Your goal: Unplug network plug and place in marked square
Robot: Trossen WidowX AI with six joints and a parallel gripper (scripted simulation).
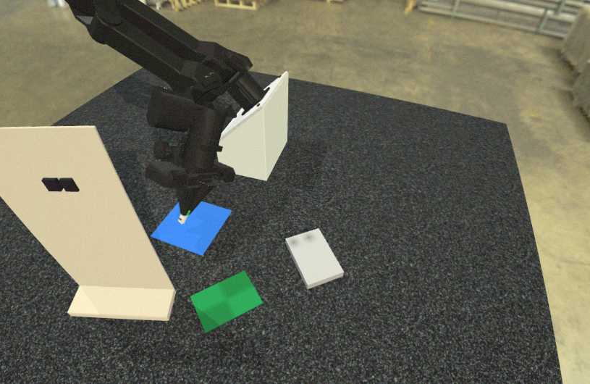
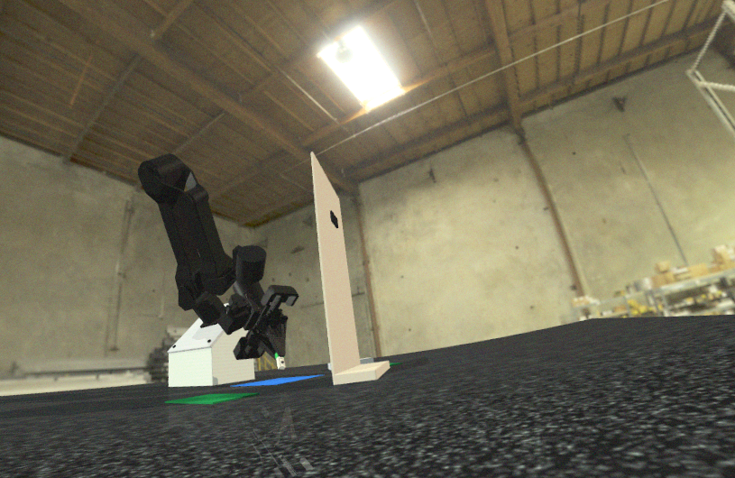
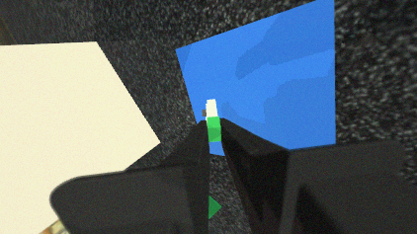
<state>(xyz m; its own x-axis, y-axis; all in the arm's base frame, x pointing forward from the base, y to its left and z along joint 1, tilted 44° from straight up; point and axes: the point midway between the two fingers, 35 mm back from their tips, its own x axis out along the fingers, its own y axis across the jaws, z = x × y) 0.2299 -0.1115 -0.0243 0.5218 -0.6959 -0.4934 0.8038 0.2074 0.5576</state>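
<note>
Presently, hand point(image 1: 184, 212) point(image 2: 278, 350) point(image 3: 212, 124) pinched on the plug point(image 1: 183, 219) point(image 2: 279, 362) point(image 3: 211, 108), a small white piece with a green part; fingers angled downward. Plug out of the socket, raised above the desk point(image 1: 394, 217) point(image 2: 491, 411) point(image 3: 375, 42). In the top view it shows against the blue square point(image 1: 209, 226) point(image 2: 280, 381) point(image 3: 296, 97), toward that square's ten o'clock side; in the exterior view, a gap beneath it. Upright panel point(image 1: 91, 217) point(image 2: 335, 281) point(image 3: 64, 121) at nine o'clock of the blue square, top view, with two dark blocks side by side on its face. Green patch point(image 1: 227, 299) point(image 2: 212, 399) at about five o'clock from the blue; pale flat block point(image 1: 314, 259) at four o'clock. White slope-topped box point(image 1: 254, 140) point(image 2: 193, 361) at one o'clock.
</note>
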